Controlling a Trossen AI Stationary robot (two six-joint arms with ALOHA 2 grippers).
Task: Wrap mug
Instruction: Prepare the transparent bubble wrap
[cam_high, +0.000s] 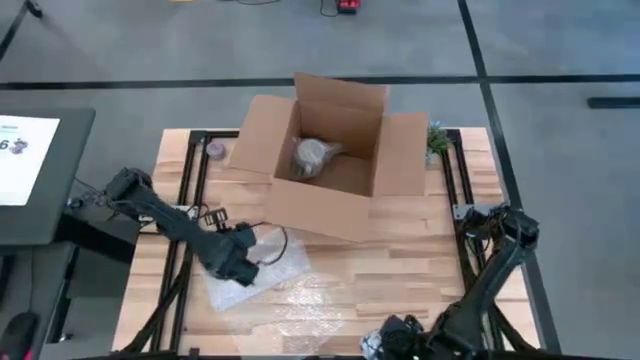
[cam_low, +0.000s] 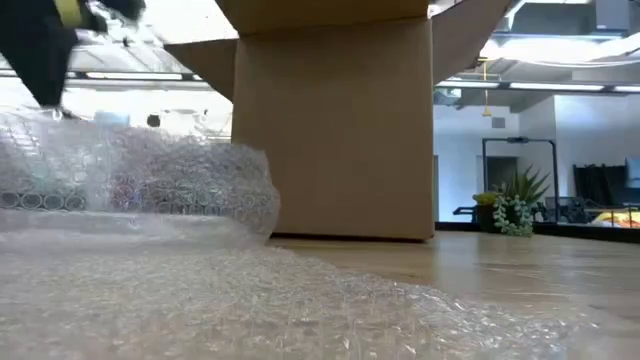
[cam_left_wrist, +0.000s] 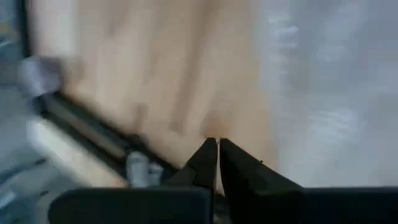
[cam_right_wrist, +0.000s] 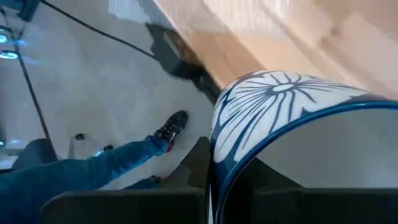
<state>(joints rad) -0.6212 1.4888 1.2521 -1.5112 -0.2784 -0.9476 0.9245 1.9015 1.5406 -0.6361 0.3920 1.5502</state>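
The mug (cam_right_wrist: 292, 118), white with a dark blue flower pattern and blue rim, sat clamped in the right gripper (cam_high: 392, 338) at the worktop's near edge, just right of its middle; the right wrist view showed the mug's wall filling the space between that gripper's fingers. The bubble wrap (cam_high: 290, 290) lay spread on the worktop (cam_high: 420, 260) over the near-left part, just beside the mug's position, with one edge lifted and curled into a hump. The left gripper (cam_high: 240, 262) hung over that raised edge, its fingers drawn nearly together with only a slit between them; whether they pinched the film could not be told. Behind the sheet stood an open cardboard box (cam_high: 330, 160) in the middle of the worktop with a wrapped item (cam_high: 314, 156) already inside, and a small plant (cam_high: 437, 138) stood by the far-right edge. A person's leg in blue jeans (cam_right_wrist: 93, 168) showed on the floor beyond the near edge.

The step in hand looked like bringing the mug onto the sheet. To do it well, the mug should be laid on its side near one edge of the film, with the left gripper keeping the sheet flat and taut so it rolls without bunching.
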